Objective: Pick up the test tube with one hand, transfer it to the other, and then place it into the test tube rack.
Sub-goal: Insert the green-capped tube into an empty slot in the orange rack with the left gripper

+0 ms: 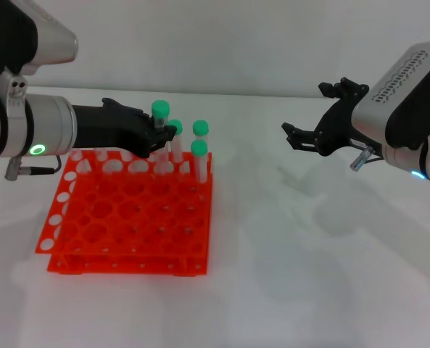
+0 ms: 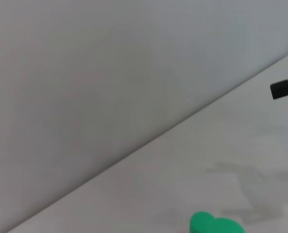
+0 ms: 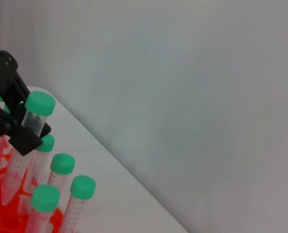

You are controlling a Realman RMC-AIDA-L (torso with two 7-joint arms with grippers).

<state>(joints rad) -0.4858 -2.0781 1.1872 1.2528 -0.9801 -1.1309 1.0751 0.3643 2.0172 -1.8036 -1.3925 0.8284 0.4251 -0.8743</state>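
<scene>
A lab bench setting: an orange test tube rack holding green-capped tubes on a plain white table.

Orange-red test tube rack; clear test tube, green cap; black left end effector; seemingly white table.

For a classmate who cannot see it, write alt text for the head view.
The left black fingered gripper holds a clear plastic test tube with a green cap upright over the far edge of a bright orange-red holed rack, beside three capped tubes. The right black clawed gripper hangs open, empty, away from the rack.
</scene>
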